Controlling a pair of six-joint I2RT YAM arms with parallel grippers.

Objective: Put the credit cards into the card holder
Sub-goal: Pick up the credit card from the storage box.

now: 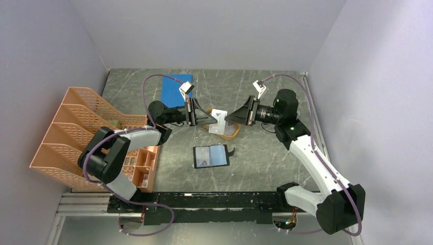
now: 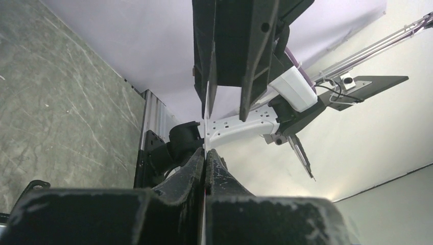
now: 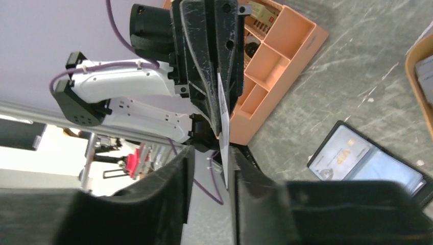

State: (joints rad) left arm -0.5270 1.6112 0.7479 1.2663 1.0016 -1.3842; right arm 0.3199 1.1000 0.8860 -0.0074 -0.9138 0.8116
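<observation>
One credit card (image 1: 220, 114) hangs in the air above the orange oval tray (image 1: 235, 133). My left gripper (image 1: 213, 119) is shut on its left end; in the left wrist view the card (image 2: 205, 130) shows edge-on between the closed jaws of that gripper (image 2: 205, 153). My right gripper (image 1: 229, 118) faces it from the right and is open. In the right wrist view the card (image 3: 223, 115) reaches between the open fingers of the right gripper (image 3: 210, 153) and lies against the right-hand finger (image 3: 245, 168). More cards (image 1: 222, 127) lie in the tray. The black card holder (image 1: 211, 156) lies open on the table, also in the right wrist view (image 3: 367, 163).
An orange mesh file rack (image 1: 76, 127) and a low orange compartment box (image 1: 143, 166) stand at the left. A blue flat sheet (image 1: 173, 87) lies at the back. The tray's rim shows in the right wrist view (image 3: 416, 76).
</observation>
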